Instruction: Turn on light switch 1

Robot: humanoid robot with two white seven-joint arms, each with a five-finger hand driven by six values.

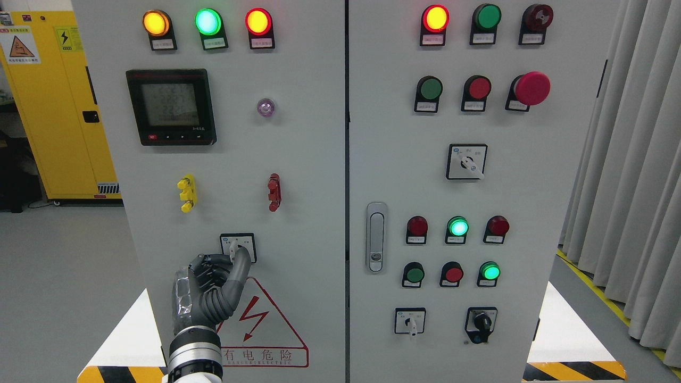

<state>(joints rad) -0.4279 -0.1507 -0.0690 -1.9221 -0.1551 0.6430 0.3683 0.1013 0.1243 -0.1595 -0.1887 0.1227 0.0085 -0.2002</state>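
A small rotary switch (237, 243) with a white knob on a square plate sits low on the left cabinet door (298, 175). My left hand (230, 259) rises from the bottom left and presses against that switch. Its dark fingers (208, 266) are curled just left of the knob. The thumb (240, 268) stretches up along the knob's right side, so the knob is pinched between them. The hand covers the lower part of the switch plate. My right hand does not show.
Above the switch are a yellow terminal (187, 192), a red terminal (274, 192), a digital meter (171, 106) and three lit lamps. The right door holds a latch handle (376, 236), more lamps, push buttons and rotary switches (409, 321). A yellow cabinet (50, 101) stands at the left.
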